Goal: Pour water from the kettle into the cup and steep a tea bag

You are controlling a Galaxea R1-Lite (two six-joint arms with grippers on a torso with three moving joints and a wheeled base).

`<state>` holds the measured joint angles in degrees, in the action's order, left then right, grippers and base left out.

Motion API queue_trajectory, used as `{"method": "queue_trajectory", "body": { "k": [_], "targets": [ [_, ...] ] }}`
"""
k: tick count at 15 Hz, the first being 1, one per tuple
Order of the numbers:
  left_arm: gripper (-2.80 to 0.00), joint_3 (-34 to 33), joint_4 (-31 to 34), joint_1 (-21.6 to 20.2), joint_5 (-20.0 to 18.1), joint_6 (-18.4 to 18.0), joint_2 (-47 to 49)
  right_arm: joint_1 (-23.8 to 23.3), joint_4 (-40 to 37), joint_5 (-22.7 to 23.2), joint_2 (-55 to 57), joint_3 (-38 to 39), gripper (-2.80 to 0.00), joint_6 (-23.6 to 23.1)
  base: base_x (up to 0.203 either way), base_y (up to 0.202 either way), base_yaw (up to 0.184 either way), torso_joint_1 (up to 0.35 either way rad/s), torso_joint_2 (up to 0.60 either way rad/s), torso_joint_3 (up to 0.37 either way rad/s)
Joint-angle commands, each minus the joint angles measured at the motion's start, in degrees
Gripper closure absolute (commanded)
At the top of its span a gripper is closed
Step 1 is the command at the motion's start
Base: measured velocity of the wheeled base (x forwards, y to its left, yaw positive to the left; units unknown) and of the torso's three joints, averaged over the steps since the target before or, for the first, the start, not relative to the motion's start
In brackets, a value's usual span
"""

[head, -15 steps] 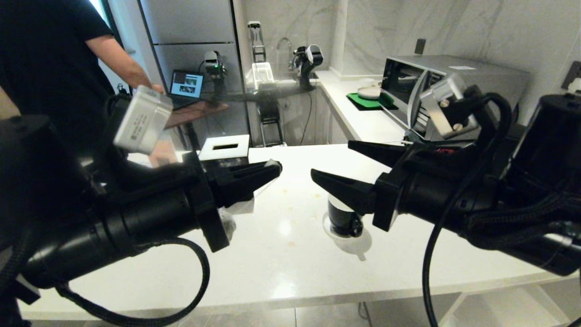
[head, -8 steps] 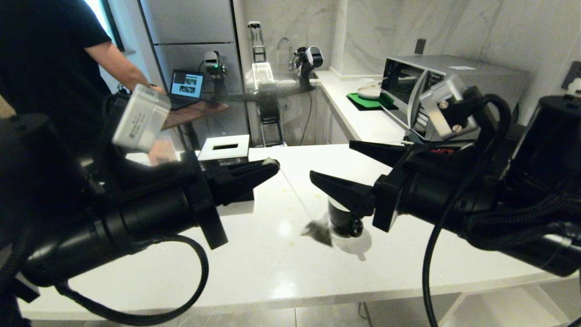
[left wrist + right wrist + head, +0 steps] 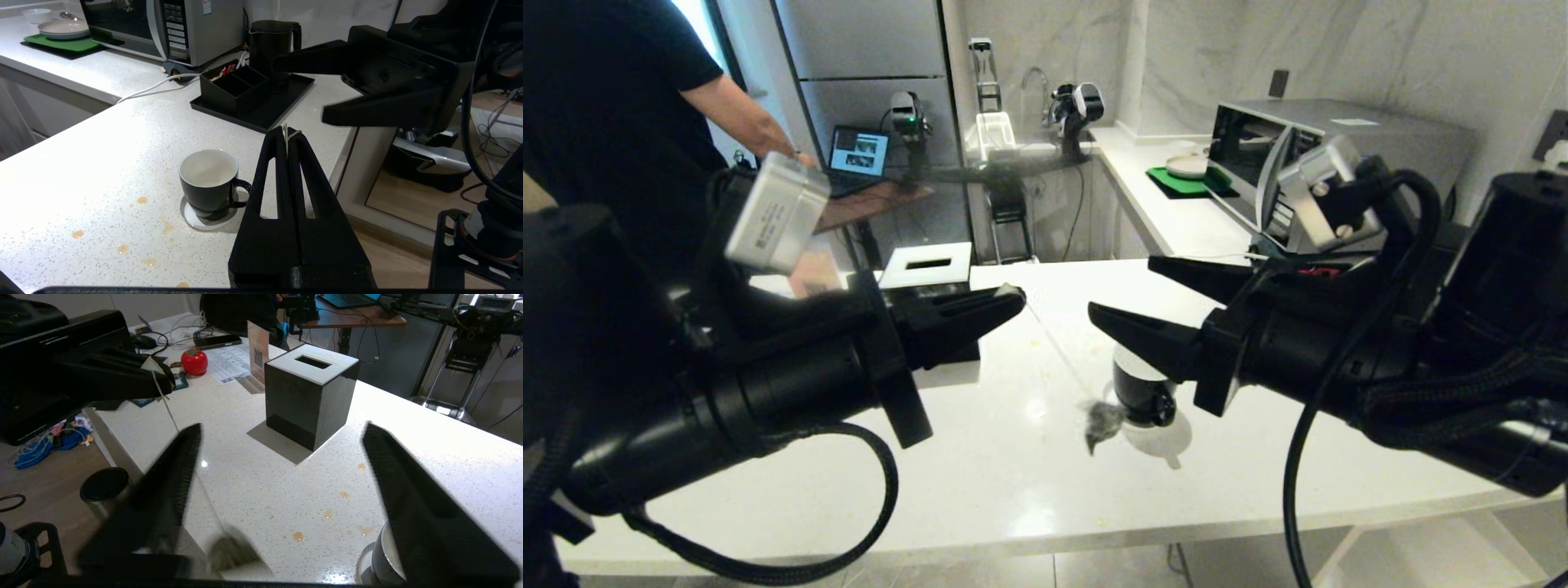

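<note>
Two pincers face each other above the white bench (image 3: 1013, 490). The left pincer (image 3: 1016, 299) is clamped tight on the top of a thin pale string (image 3: 1054, 351), and the tea bag (image 3: 1102, 420) hangs from that string just beside the cup (image 3: 1139, 388), outside it and a little above the bench surface. A second ago the tea bag showed as a pale blur under the left pincer; half a second ago it hung blurred near the cup's side, and now it dangles slightly lower and closer in, still blurred. The right pincer (image 3: 1127, 298) stands with its fingers spread wide and nothing between them, hovering over the cup; its opening looks a little narrower than half a second ago. The cup sits on its white saucer (image 3: 196, 220), unmoved, its inside white. The kettle (image 3: 271, 43) stands on a black tray (image 3: 265, 110) at the far end of the bench, well apart from the cup. A black tissue box (image 3: 310, 392) stands behind the left pincer.
</note>
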<state>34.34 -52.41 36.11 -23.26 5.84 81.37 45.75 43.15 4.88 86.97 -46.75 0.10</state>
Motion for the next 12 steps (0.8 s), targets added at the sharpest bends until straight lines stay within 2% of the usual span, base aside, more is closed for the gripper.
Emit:
{"method": "queue_trajectory", "body": {
  "k": [1,4,7,10,12],
  "targets": [
    [0.00,0.02,-0.33,0.01,-0.12,0.05,0.10,-0.05,0.26,0.05,0.04,-0.01,0.00,0.02,0.000,0.000,0.000,0.000,0.00,0.000],
    [0.00,-0.06,-0.33,0.01,-0.12,0.05,0.10,-0.79,0.26,-0.13,-0.02,-0.09,0.00,-0.10,0.000,0.000,0.000,0.000,0.00,0.000],
    [0.00,-0.06,-0.33,-0.07,-0.12,0.05,0.11,-5.76,0.26,-0.13,-0.60,-0.14,0.00,-0.36,0.000,0.000,0.000,0.000,0.00,0.000],
    [0.00,0.11,-0.33,-0.16,-0.12,0.05,0.19,-14.56,1.67,-0.19,-0.72,-0.07,0.00,-0.78,0.000,0.000,0.000,0.000,0.00,0.000],
    [0.00,0.02,-0.33,-0.25,-0.10,0.03,0.09,-24.27,4.38,-0.12,-0.46,0.35,0.00,-0.57,0.000,0.000,0.000,0.000,0.00,0.000]
  ]
}}
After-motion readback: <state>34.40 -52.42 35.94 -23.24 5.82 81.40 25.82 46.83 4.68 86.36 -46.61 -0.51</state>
